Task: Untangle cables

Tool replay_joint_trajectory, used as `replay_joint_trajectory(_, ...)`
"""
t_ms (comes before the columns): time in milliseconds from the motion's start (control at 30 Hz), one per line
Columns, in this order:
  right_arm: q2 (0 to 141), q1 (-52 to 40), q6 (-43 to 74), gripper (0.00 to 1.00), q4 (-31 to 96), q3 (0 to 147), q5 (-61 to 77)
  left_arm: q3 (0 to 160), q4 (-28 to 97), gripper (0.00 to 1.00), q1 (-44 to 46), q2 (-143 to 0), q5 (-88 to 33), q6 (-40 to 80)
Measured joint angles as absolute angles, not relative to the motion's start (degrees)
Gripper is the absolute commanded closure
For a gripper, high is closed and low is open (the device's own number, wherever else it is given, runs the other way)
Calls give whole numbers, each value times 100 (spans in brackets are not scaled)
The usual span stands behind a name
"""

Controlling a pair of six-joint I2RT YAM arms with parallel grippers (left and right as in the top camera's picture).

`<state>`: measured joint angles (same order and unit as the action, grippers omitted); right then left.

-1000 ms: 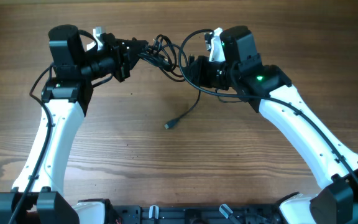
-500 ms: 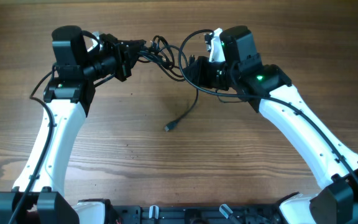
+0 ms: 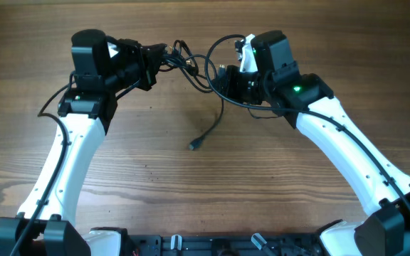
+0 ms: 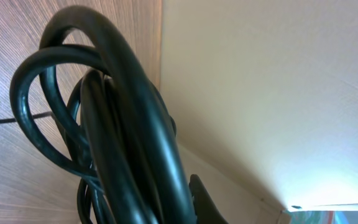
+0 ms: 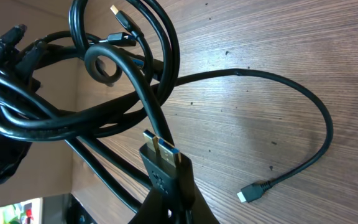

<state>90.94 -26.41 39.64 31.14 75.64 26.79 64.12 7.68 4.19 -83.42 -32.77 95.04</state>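
The cables are thin black cords in a tangled bundle, held off the table between my two grippers at the back centre. My left gripper is shut on the left side of the bundle; in the left wrist view the loops fill the frame right at the jaws. My right gripper is shut on a black plug with blue and gold contacts. The bundle's loops hang just beyond it. One cord runs down to a small loose plug hanging above the table, also seen in the right wrist view.
The table is brown wood. The white arms reach in from the front left and front right. A thick black robot wire arcs over the right wrist. The left gripper's dark body shows in the right wrist view.
The left arm has swung to the right and its wrist has turned. The right arm and the loose plug have not moved.
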Motion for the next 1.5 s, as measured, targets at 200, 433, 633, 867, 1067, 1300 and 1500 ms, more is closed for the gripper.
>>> replay_joint_trajectory(200, 9094, -2644, 3986, 94, 3157, 7564, 2676, 6412, 770, 96, 429, -8342, -3262, 9529)
replay_joint_trajectory(433, 9181, -2644, 3658, 46, 3570, 7507, 2585, 6414, 764, 96, 340, -8342, -2611, 9386)
replay_joint_trajectory(633, 9185, -2545, 3218, 42, 3710, 7502, 2364, 6436, 1219, 96, 338, -8342, -2488, 8147)
replay_joint_trajectory(867, 9122, -2143, 2842, 42, 3450, 7502, 2303, 6445, 1951, 96, 425, -8342, -2484, 6525)
replay_joint_trajectory(1067, 9041, -1817, 2464, 42, 3389, 7529, 2427, 6447, 1927, 96, 838, -8342, -2488, 5730)
replay_joint_trajectory(1300, 9008, -1822, 2045, 42, 3586, 7894, 2561, 6445, 1710, 96, 1122, -8342, -2910, 4984)
replay_joint_trajectory(1500, 8967, -1822, 1634, 42, 3684, 8385, 2877, 6447, 1520, 96, 1133, -8342, -4001, 4005)
